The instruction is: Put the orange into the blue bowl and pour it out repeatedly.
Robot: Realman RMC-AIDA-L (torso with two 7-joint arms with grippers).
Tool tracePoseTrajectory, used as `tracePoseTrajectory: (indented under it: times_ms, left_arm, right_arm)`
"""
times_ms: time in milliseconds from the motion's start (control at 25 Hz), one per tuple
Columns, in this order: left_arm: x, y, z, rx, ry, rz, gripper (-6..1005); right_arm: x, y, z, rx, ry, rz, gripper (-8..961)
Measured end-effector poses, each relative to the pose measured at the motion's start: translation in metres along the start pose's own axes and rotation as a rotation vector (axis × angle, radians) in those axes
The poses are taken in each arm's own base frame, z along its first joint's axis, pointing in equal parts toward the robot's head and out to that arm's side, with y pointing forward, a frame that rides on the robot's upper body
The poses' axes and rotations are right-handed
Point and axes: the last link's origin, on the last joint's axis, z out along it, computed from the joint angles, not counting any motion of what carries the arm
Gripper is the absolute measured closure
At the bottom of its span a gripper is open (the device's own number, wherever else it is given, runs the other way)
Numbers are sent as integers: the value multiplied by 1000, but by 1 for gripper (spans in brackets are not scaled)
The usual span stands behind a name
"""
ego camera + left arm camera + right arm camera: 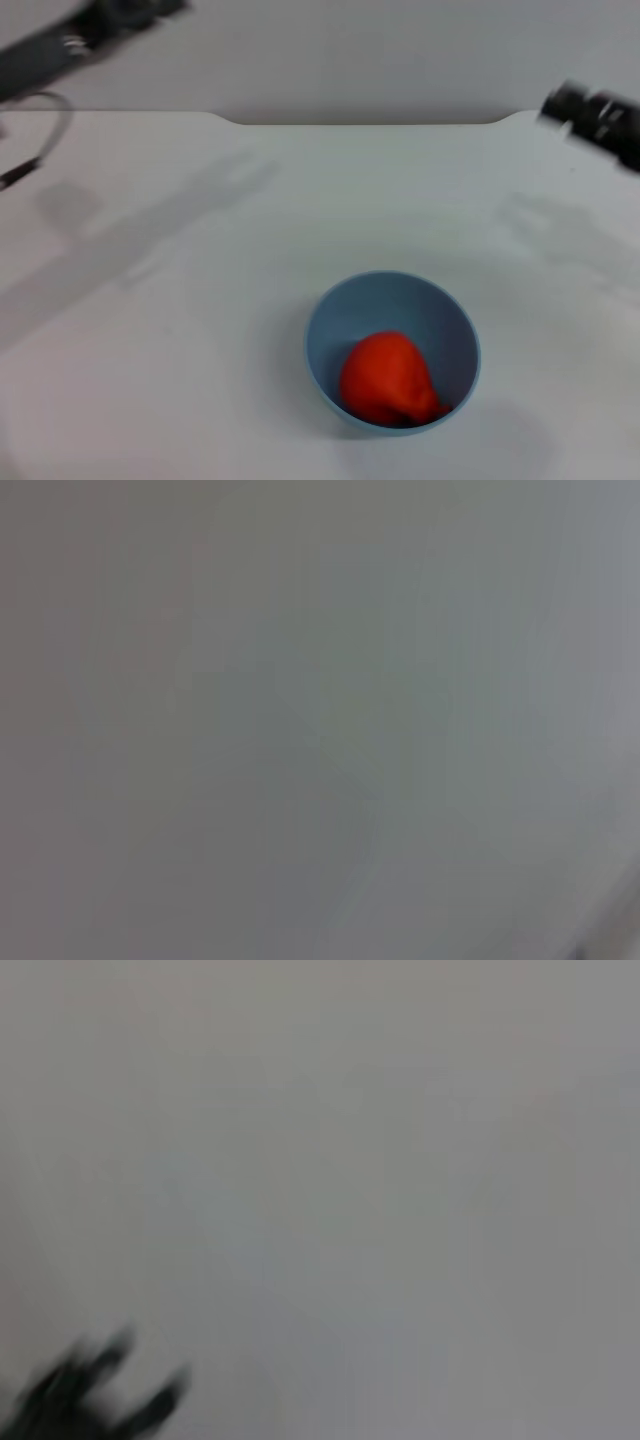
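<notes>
From the head view, the orange [388, 379] sits inside the blue bowl [331, 318], low in it and leaning to the near side, and the bowl stands upright on the white table [200, 300], near the front and a bit to the right of the middle. The left arm [90, 35] is up at the far left corner and the right arm [598, 112] is up at the far right edge, both well apart from the bowl and holding nothing that I can see; I cannot tell if either hand is apart or together. The orange is already in, so I think the next job is to pour it out: grab the bowl by its rim on the side away from the orange, tip it slowly, and let the orange roll out gently so it does not run off the table. I count one orange, one bowl and two arms. The left wrist view shows only plain grey-white with nothing to count. The right wrist view shows pale table and a dark blurry shape [90, 1395] in one corner; I cannot tell what it is
</notes>
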Motion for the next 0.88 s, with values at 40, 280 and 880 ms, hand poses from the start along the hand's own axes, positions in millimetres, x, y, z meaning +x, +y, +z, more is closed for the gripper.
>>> tracePoseTrajectory:
  times_ms: [40,280,880]
  left_arm:
    - [2,-5,-16,-1,80,-5,255]
    - [-15,-16,-95,62,441,165,257]
    - [-113,-59,-169,839,295,990,258]
  right_arm:
    - [-1,-2,-5,18,-72,3,545]
    - [16,-25,-48,273,-494,108,545]
    - [103,-21,-69,952,-350,-422,545]
